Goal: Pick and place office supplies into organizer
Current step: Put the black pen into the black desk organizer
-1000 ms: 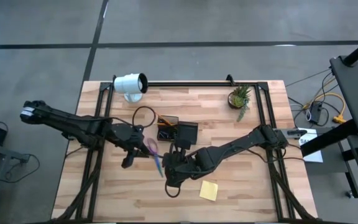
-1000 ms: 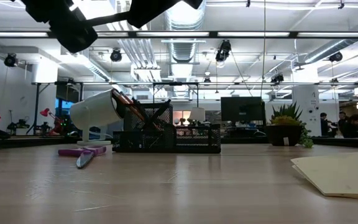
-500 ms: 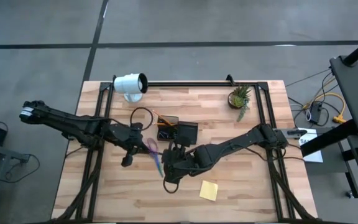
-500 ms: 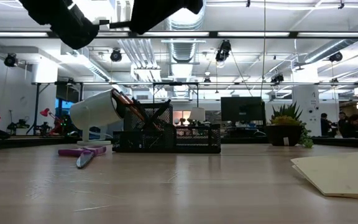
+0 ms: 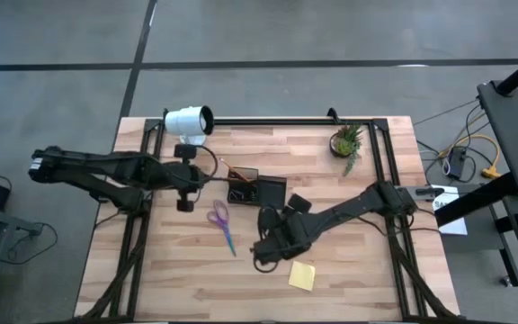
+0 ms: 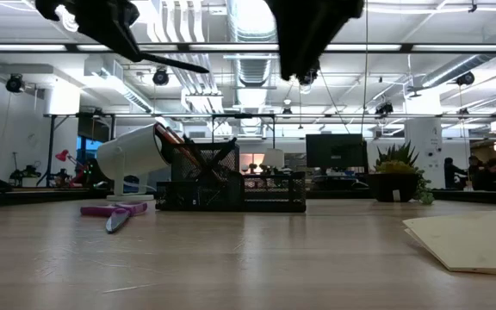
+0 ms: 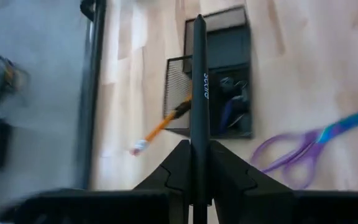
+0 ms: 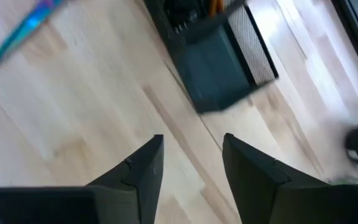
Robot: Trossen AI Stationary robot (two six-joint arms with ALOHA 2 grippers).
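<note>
Black pen (image 7: pixel 198 93) is what I see pinched in the left gripper (image 7: pixel 194 163), beside the organizer (image 5: pixel 257 190). Right gripper (image 8: pixel 190 163) fingers are spread, empty, above the desk (image 5: pixel 367 261); scissors (image 5: pixel 221 220) lie flat nearby.

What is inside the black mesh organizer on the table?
Inside the black mesh organizer, an orange pencil leans out over the rim, and blue items lie in the lower section. The mesh walls hide the bottom.
</note>
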